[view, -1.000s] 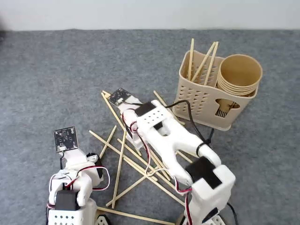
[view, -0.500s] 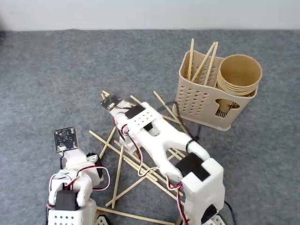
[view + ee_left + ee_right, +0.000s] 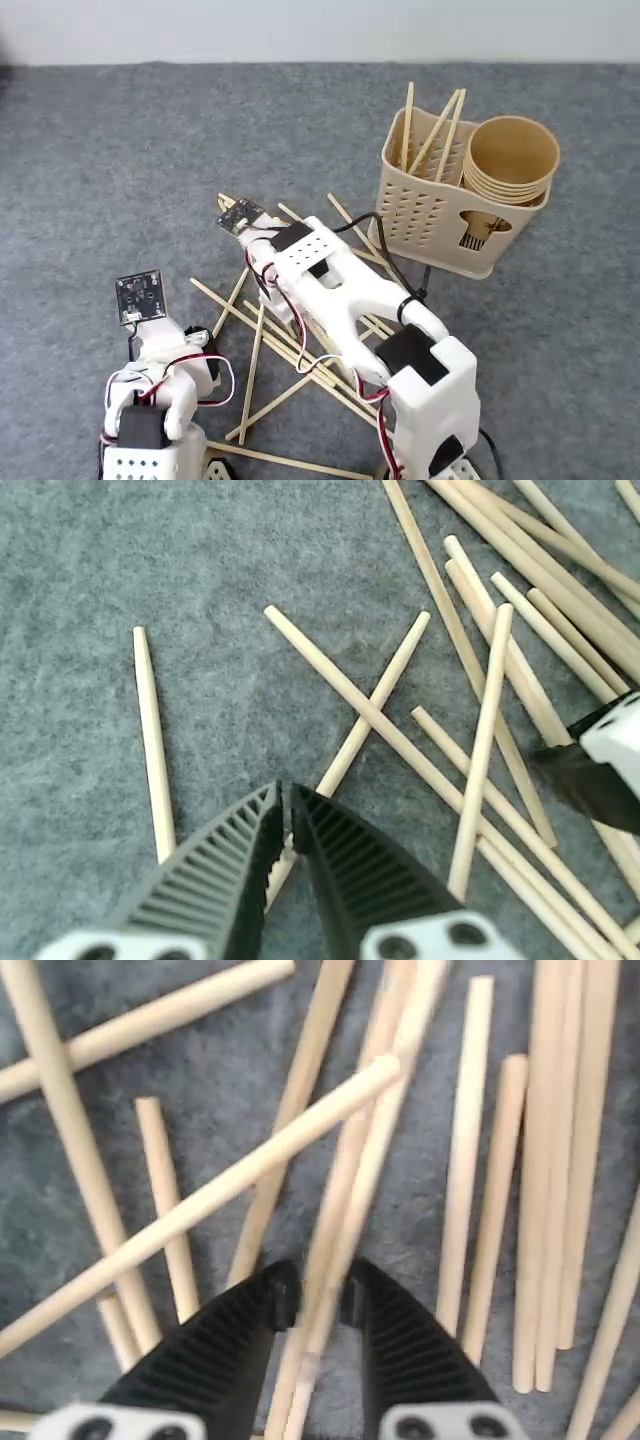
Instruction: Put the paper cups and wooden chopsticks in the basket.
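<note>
My right gripper [image 3: 312, 1295] pinched two wooden chopsticks [image 3: 352, 1190] (down on the grey carpet [image 3: 120, 150]). My left gripper [image 3: 290, 825] hung with fingers together, holding nothing.

White arms [image 3: 350, 290], black ribbed end effectors [image 3: 285, 792] [image 3: 315, 1282], red cables [image 3: 266, 283]

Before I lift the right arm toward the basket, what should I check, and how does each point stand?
1. Grip: the right claw is closed on two chopsticks. Ok.
2. Load free of the pile: a crossing chopstick lies over them. Not ok.
3. Target: the basket stands upright, with room among its standing sticks. Ok.
4. Cups: the paper cups are already stacked in the basket. Ok.
5. Other arm: the left claw is shut, empty and apart from the right arm. Ok.
</note>
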`<state>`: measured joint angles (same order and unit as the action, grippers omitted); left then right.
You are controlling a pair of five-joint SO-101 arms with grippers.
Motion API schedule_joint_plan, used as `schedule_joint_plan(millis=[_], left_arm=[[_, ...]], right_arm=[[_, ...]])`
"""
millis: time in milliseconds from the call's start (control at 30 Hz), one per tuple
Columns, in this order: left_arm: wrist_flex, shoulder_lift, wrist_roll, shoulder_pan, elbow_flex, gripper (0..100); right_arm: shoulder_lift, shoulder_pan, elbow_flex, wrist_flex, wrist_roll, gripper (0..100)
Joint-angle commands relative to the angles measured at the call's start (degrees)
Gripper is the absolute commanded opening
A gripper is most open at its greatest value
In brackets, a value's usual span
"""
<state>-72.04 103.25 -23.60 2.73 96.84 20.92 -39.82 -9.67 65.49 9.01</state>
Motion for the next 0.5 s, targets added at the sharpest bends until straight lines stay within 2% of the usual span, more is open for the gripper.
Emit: schedule_joint_plan(millis=[0, 467], left_arm=[[-0.18, 0.70, 0.26, -0.09, -0.48, 1], [-0.18, 0.70, 0.26, -0.09, -0.48, 1]], right_arm=[[-1.89, 0.57, 0.44, -0.22, -0.18, 1.3], [-23.78, 4.44, 0.79, 9.63, 0.44, 0.9]])
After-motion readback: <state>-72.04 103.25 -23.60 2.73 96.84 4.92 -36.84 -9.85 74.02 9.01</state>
